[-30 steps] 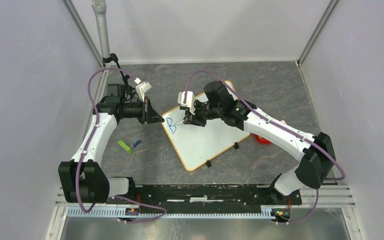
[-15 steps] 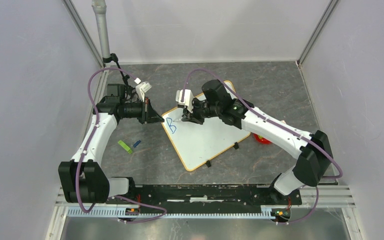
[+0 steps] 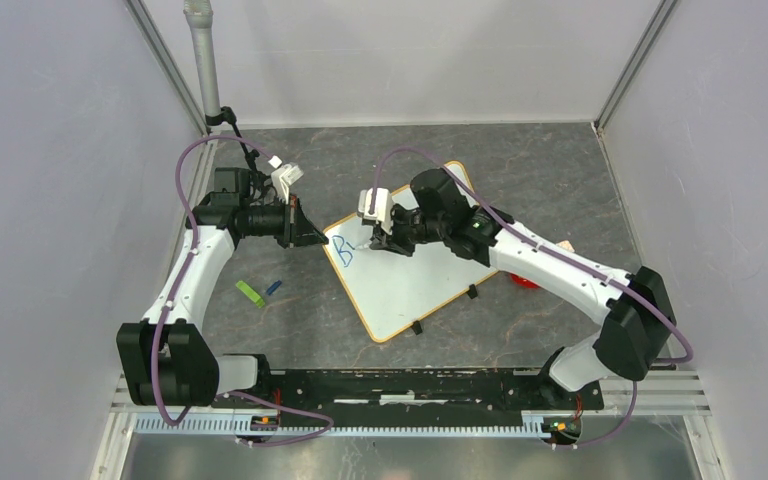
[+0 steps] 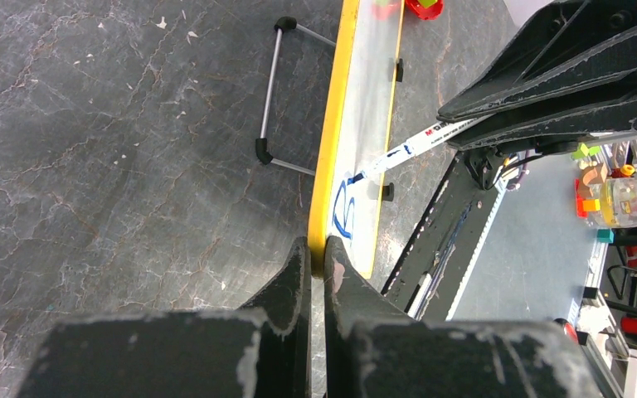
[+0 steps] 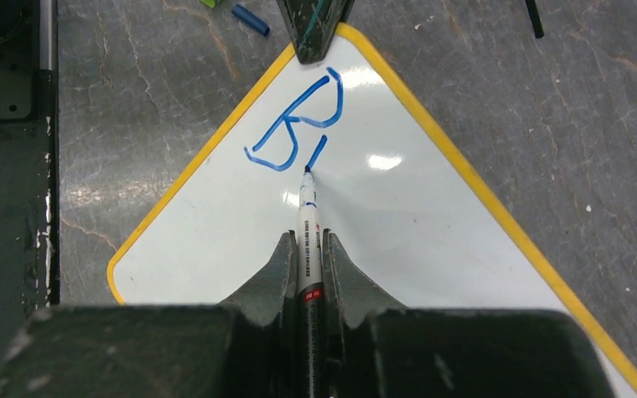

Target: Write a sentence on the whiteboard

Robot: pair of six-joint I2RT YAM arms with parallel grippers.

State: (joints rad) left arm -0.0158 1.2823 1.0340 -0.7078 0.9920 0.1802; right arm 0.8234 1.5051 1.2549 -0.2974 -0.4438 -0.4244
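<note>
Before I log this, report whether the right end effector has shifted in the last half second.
Yes. The right end effector, gripping the white-barrelled blue marker, moved slightly rightward, drawing a short stroke beside the blue letter B on the yellow-framed whiteboard.

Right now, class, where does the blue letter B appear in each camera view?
Top external: B, left of centre, near the whiteboard's left corner.
Left wrist: B lower centre, above the left fingers.
Right wrist: B upper centre.
Shared landmark: the marker, tip beside it.

Bright even overhead light, soft shadows, glare patches on the whiteboard (image 5: 431, 240), wrist views blurred along the bottom edge
</note>
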